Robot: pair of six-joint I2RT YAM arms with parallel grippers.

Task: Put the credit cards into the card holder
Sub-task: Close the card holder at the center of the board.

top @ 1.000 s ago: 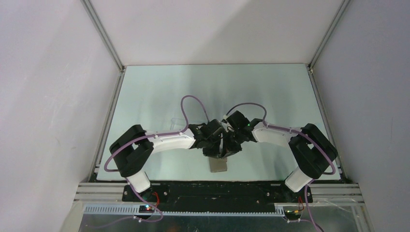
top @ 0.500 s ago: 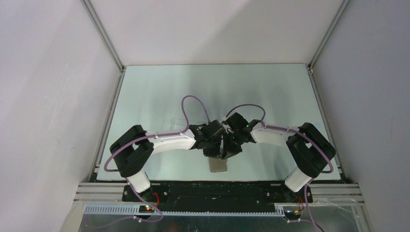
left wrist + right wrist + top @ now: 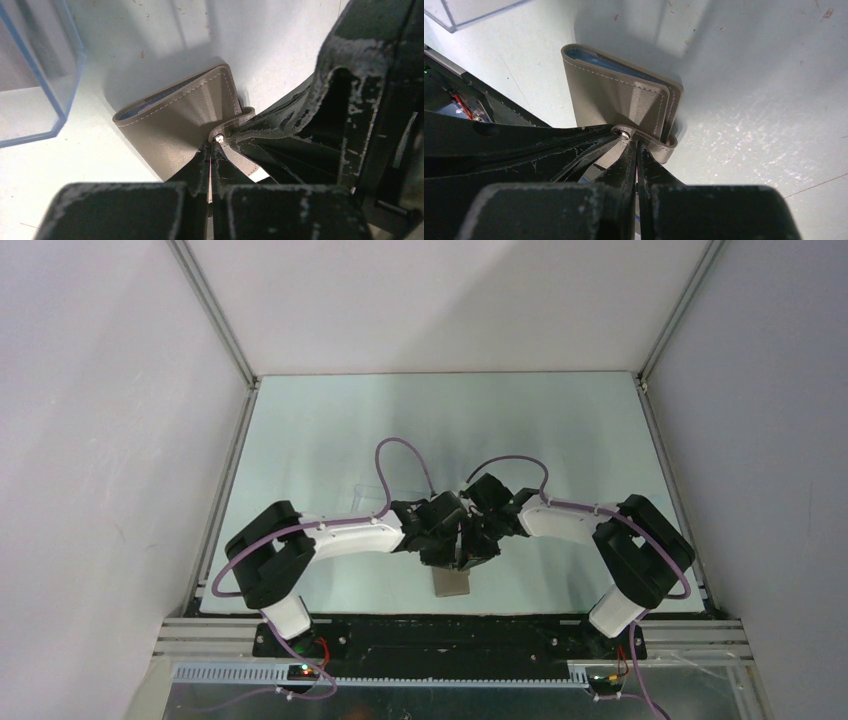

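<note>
At the near-centre of the table (image 3: 330, 430), the card holder (image 3: 180, 117) lies folded, with blue lining just showing at its edge. Left gripper (image 3: 210, 156) and right gripper (image 3: 638, 150) both have their jaws together, tips converging on the snap tab (image 3: 644, 137).

This looks like the closing step. My take: one arm pins the body flat while the other presses the tab's snap shut, so the holder doesn't lift or skate.

- Can't tell whether either tip actually pinches leather, or whether the snap is engaged.
- In the top view the arms cover most of the holder.
- Credit cards — none identifiable; a pale sliver (image 3: 256, 175) under the tab may be one.
- Clear box (image 3: 30, 75) is cropped at left.
</note>
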